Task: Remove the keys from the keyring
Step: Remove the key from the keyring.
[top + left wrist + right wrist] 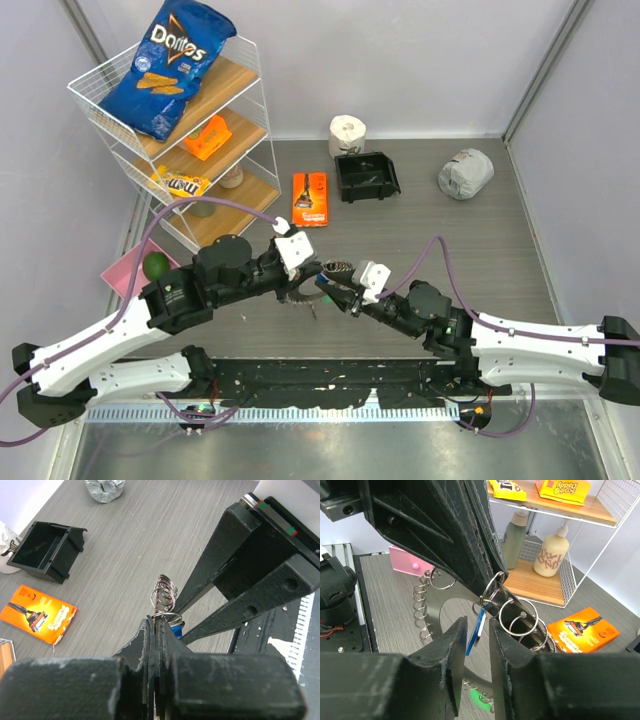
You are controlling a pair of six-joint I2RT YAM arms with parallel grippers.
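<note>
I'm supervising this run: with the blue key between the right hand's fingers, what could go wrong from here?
The blue key hangs loose between the open fingers of the right hand, so it could swivel or slip out when gripped. The left hand pinches the keyring only at its fingertips; a pull might drag the ring loose. Neighbouring split rings crowd the key and could snag.

From my station I count two grippers, the left gripper [159, 630] and right gripper [476, 632], one keyring [164, 592], one blue-headed key [479, 620], one black bin [348, 188], one razor pack [310, 198], one Doritos bag [168, 65] upper left.
</note>
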